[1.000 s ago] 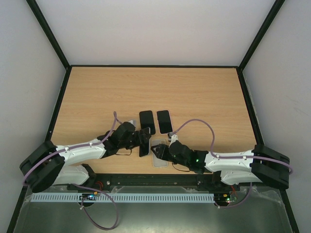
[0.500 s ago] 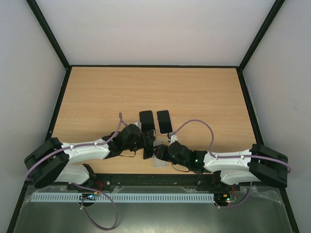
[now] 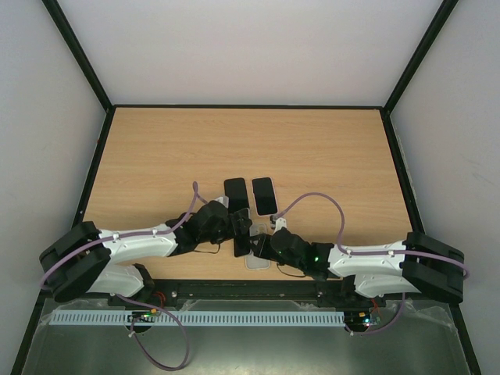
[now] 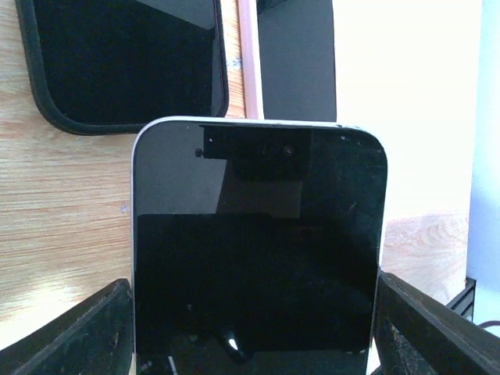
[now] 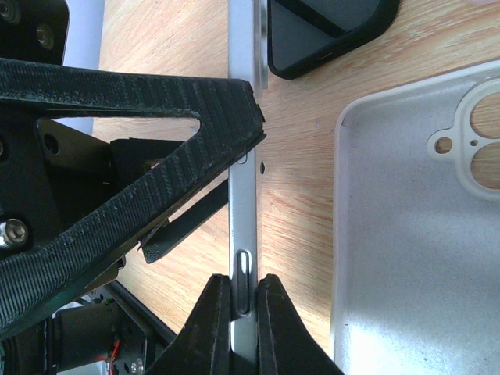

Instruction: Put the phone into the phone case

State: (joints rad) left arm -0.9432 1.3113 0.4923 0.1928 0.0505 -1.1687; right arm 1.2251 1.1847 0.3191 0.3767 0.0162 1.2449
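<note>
Phone (image 4: 258, 250) looks stiff but slick, all glass and metal, so I'd hold the side rails. Left gripper (image 4: 254, 336) clamps across its width, right gripper (image 5: 241, 308) pinches its thin edge, held edge-up just beside the clear case (image 5: 414, 234).

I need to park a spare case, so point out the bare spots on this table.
Bare wood: the far half of the table, from the dark handsets to the back edge, plus strips along both side edges. Crowded: near centre, where left gripper and right gripper both clamp the phone beside the clear case.
</note>
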